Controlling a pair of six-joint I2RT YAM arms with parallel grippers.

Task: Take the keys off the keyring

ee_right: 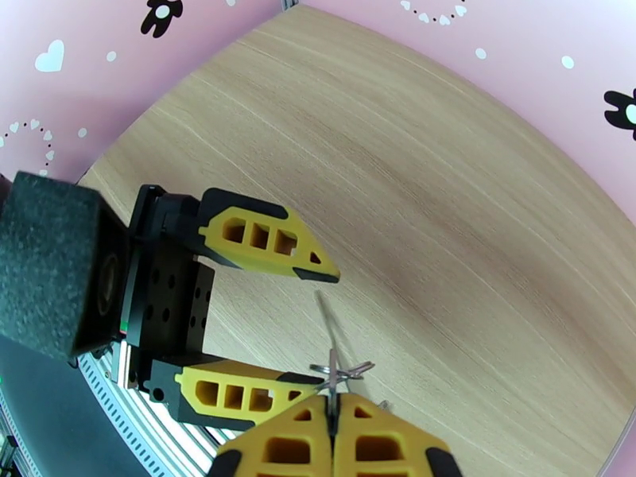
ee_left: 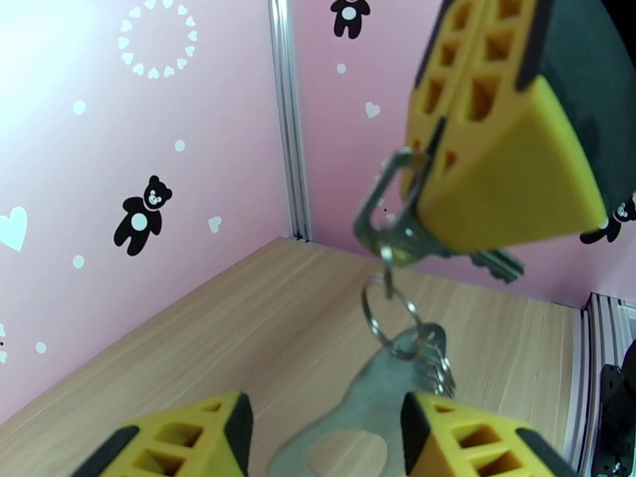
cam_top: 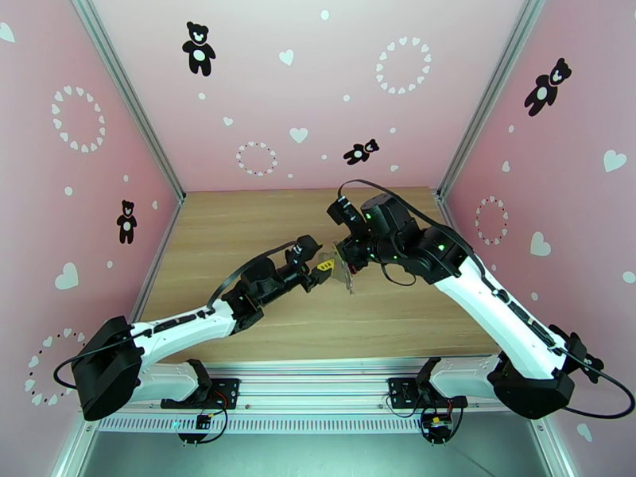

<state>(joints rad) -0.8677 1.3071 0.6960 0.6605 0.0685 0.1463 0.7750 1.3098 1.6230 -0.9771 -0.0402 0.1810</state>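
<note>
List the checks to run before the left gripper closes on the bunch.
1. Right gripper shut on a key: ok.
2. Ring hangs below that key, in plain sight: ok.
3. Left gripper open, straddling the flat tag: ok.
4. Tag's lower end off the table: cannot tell.
5. Which keys are threaded on the ring: cannot tell.

Keyring (ee_left: pixel 391 308) hangs under right fingers (ee_left: pixel 493 153), between left fingers (ee_left: pixel 477 439).
</note>
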